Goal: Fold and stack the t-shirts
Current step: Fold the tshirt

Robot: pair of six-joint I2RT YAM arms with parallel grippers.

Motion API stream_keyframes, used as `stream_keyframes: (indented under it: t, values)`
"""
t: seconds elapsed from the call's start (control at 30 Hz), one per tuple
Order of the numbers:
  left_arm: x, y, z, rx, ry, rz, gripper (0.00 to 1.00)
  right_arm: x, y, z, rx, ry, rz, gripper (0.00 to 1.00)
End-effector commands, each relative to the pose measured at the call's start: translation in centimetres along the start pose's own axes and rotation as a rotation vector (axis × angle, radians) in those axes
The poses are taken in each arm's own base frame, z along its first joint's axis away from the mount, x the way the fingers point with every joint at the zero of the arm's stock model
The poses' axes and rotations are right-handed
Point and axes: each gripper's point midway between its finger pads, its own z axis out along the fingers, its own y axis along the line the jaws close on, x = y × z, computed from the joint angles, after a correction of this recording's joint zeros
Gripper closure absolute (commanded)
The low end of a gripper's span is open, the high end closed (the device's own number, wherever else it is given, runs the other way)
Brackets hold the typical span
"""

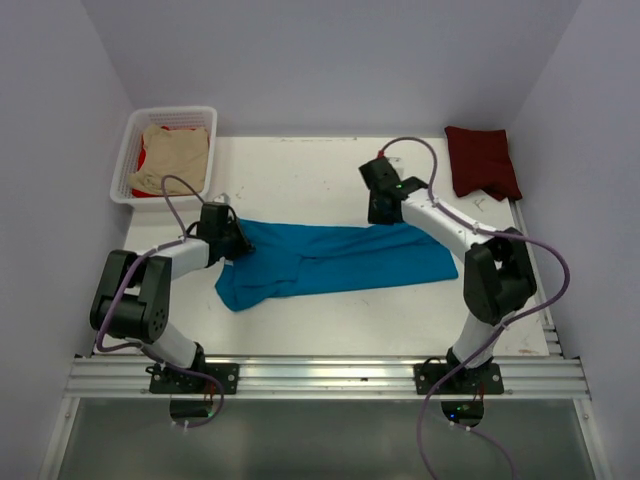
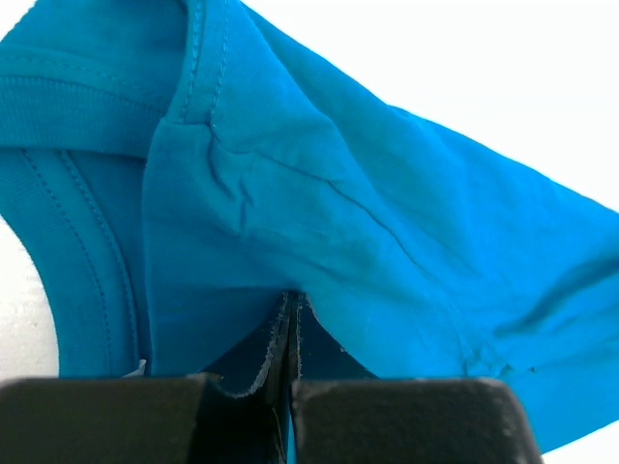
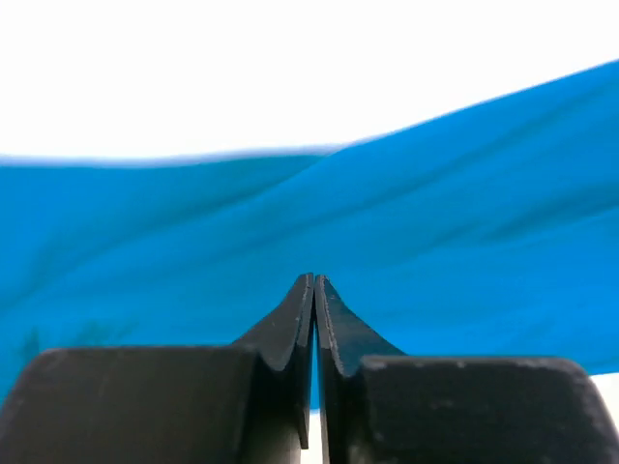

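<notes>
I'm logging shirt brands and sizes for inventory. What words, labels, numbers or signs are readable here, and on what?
None can be read. The teal t-shirt, the maroon t-shirt and the white basket show no print.
Faint marks on the table are too small to read.

No legible text, labels or numbers
</notes>
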Motion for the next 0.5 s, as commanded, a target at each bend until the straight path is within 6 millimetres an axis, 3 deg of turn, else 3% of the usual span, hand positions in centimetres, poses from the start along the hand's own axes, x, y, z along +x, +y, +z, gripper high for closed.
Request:
stream_keyframes:
  t: [0.0,0.2,0.47]
  values:
    - [-1.4,-0.1,0.2,-0.029,-0.011,0.005,1.0,-4.3,-5.0,1.3,0.105,-0.126,0.125,1.0]
    - [-2.5,-0.5,-1.2,-0.038,-0.05,0.014,1.0,-4.0,-8.9,5.3,0.175,-0.069,0.185,1.0]
    - [-2.0,-0.3,-1.6,-0.038,-0.045,0.008,1.0,-1.4,-10.7,7.8,0.18,-0.01,0.221,1.0]
